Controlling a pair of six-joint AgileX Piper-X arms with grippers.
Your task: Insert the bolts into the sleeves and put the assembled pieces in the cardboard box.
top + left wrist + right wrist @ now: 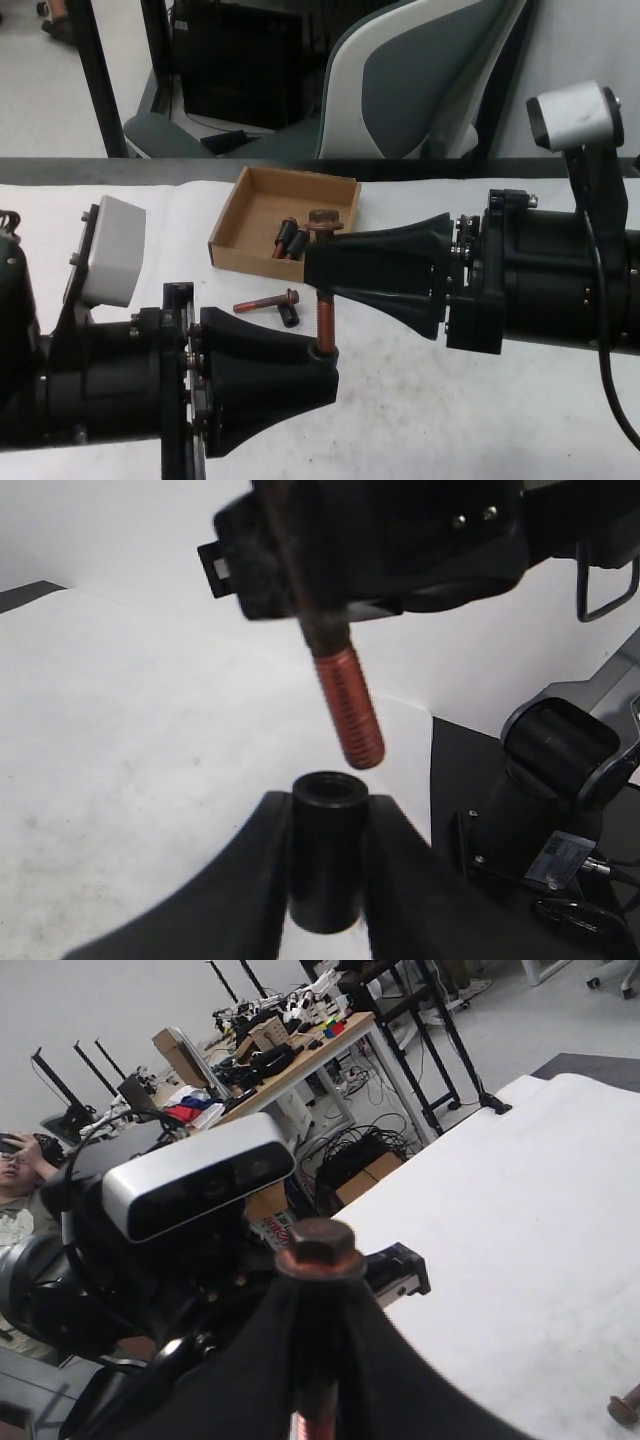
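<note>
Left fingers point(245, 885) are gripping a black sleeve point(328, 845) upright at the near side of the surface point(450, 400). Right fingers point(375, 265) are clamping a copper bolt point(350, 705) head-up over it. Left wrist view is showing the threaded tip hanging just above the sleeve mouth, not touching, where the high view is leaving that gap unclear. The cardboard box point(236, 252) is sitting farther back, holding assembled pieces point(290, 238).
</note>
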